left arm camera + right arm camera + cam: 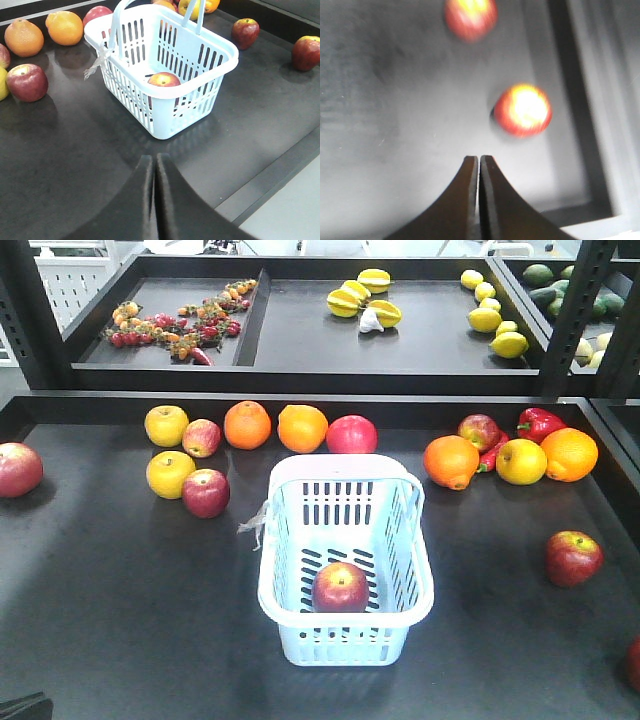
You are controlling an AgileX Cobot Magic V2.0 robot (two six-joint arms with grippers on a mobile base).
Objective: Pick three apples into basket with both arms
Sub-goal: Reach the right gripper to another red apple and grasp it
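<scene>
The pale blue basket stands mid-table and holds one red apple, which also shows in the left wrist view as the apple behind the basket wall. More red apples lie loose: one left of the basket and one to its right. My left gripper is shut and empty, low over the table well short of the basket. My right gripper is shut and empty too. A blurred red apple lies just ahead of it to the right, another farther off.
Oranges, yellow apples and a red pepper line the back of the table. Another red apple sits at the far left. A raised shelf of fruit stands behind. The table's raised rim runs close on the right.
</scene>
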